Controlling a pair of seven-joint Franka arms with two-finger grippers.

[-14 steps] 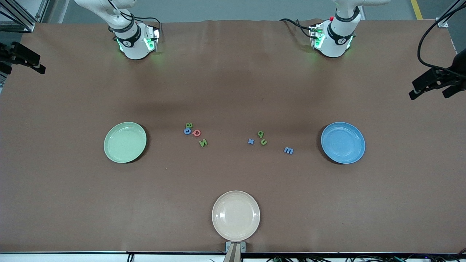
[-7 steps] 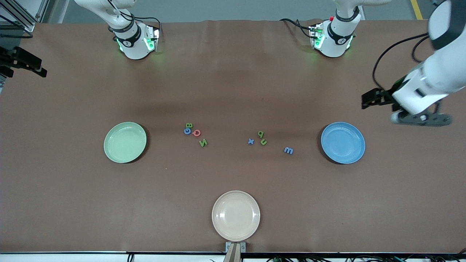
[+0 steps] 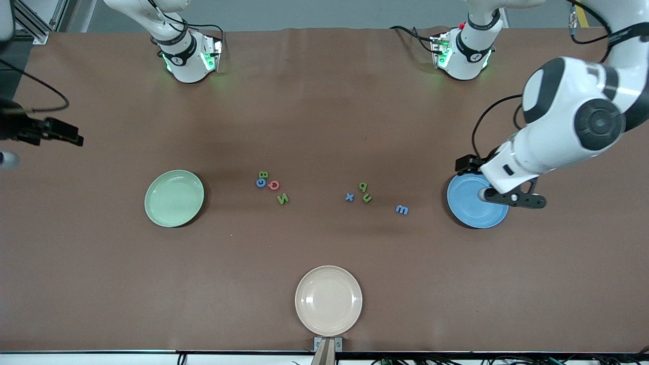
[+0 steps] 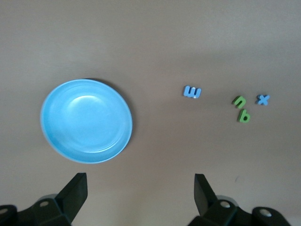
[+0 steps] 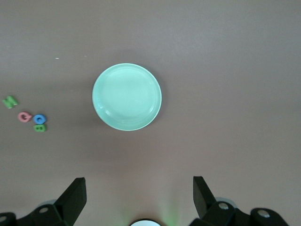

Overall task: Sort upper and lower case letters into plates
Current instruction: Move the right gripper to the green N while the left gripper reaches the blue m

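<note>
The pale green plate (image 3: 174,197) lies toward the right arm's end and the blue plate (image 3: 474,205) toward the left arm's end; both are empty. Between them lie a green B (image 3: 263,175), blue O (image 3: 260,182), red Q (image 3: 274,185) and green N (image 3: 283,198), then a blue x (image 3: 349,196), green b (image 3: 363,186), green n (image 3: 367,198) and blue m (image 3: 401,209). My left gripper (image 3: 467,163) hangs open and empty over the table by the blue plate's rim (image 4: 86,121). My right gripper (image 3: 68,137) hangs open and empty over the table near the green plate (image 5: 127,96).
A cream-beige plate (image 3: 328,300) lies empty by the table's front edge, nearer to the camera than the letters. The two arm bases (image 3: 188,61) (image 3: 464,56) stand along the table's edge farthest from the camera.
My left arm has swung in from the table's end, bringing its gripper down beside the blue plate. My right gripper has moved a little toward the green plate. The letters have not moved.
</note>
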